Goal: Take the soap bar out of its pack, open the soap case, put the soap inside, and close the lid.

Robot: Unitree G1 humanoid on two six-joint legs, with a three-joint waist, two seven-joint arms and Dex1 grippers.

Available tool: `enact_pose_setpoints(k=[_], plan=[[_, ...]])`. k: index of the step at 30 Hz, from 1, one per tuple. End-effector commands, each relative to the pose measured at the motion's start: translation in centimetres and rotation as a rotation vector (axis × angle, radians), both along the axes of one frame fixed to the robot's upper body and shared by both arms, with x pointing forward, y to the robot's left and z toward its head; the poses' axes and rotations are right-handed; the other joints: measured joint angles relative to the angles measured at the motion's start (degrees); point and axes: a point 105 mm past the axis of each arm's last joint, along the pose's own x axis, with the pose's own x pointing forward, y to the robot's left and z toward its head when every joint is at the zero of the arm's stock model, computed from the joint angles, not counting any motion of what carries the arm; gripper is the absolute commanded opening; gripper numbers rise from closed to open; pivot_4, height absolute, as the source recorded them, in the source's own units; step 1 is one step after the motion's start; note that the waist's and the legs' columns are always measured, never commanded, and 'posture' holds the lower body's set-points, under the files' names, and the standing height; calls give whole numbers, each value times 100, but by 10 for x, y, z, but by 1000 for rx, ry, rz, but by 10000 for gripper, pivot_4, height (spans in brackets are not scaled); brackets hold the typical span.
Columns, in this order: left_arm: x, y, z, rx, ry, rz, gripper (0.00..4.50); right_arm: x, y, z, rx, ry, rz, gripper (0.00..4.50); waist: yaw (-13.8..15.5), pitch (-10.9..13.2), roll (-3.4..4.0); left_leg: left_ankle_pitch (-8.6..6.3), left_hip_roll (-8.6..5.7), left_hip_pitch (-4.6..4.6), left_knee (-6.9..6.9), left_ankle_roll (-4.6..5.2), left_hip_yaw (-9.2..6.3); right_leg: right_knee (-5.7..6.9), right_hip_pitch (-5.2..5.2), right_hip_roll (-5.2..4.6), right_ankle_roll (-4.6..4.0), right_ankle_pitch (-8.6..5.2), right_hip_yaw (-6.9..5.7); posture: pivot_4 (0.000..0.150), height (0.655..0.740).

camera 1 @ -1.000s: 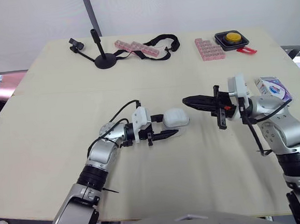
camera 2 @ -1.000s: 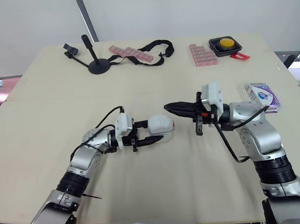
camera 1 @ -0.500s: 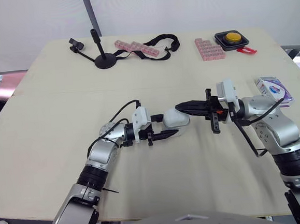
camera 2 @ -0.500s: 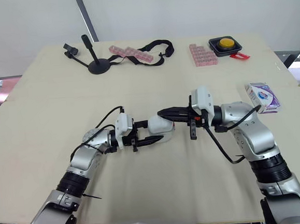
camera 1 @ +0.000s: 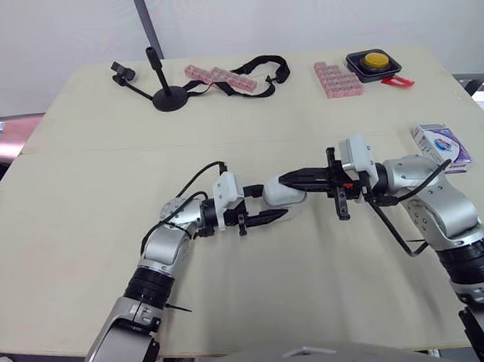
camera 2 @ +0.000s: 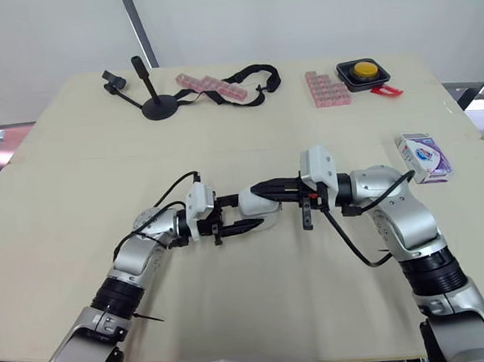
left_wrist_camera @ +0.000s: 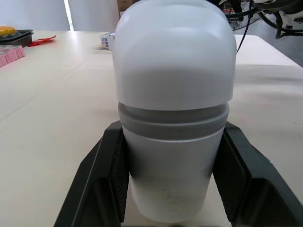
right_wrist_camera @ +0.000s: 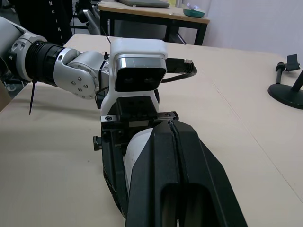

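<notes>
The white oval soap case (camera 1: 282, 194) is upright at mid-table, and my left gripper (camera 1: 269, 201) is shut on its lower half. In the left wrist view the case (left_wrist_camera: 173, 94) sits between the two black fingers (left_wrist_camera: 102, 184), its lid closed along a grey seam. My right gripper (camera 1: 285, 178) is shut and reaches in from the right, its joined tips lying over the top of the case. The right wrist view shows those tips (right_wrist_camera: 171, 124) just above the white case (right_wrist_camera: 137, 146). The white and purple soap pack (camera 1: 440, 144) lies closed near the table's right edge.
At the back of the table are a black stand (camera 1: 166, 95), pink strips (camera 1: 217, 76) with a black strap (camera 1: 260, 65), a pink block (camera 1: 337, 79) and a yellow button on a black box (camera 1: 373, 62). Bare tabletop lies in front of both arms.
My right gripper has moved left from open table to the soap case, staying shut. The left gripper and the case have not moved.
</notes>
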Motion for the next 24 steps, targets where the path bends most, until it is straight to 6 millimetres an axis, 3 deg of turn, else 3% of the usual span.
enact_pose_setpoints(k=[1, 16, 24], plan=[[-1, 1, 2, 10, -14, 6, 19074, 1, -1, -8, -55, -2, -2, 165, -3, 0, 0, 0, 0, 0, 0, 0, 0, 0, 0, 0, 0, 0, 0, 1500, 7096], [0, 1, 2, 9, -18, 10, 19074, 7, 1, -33, -158, 96, -41, 165, -126, -2, -3, 18, -21, 91, -83, -4, 4, -62, 111, -25, 0, 0, -5, 1500, 7096], [-1, 3, 1, 13, -18, 12, 19074, 15, -7, -19, -62, 72, -96, 165, -137, -2, -3, 19, -21, 93, -92, -2, 3, -77, 124, -27, 0, 0, -13, 1500, 7096]])
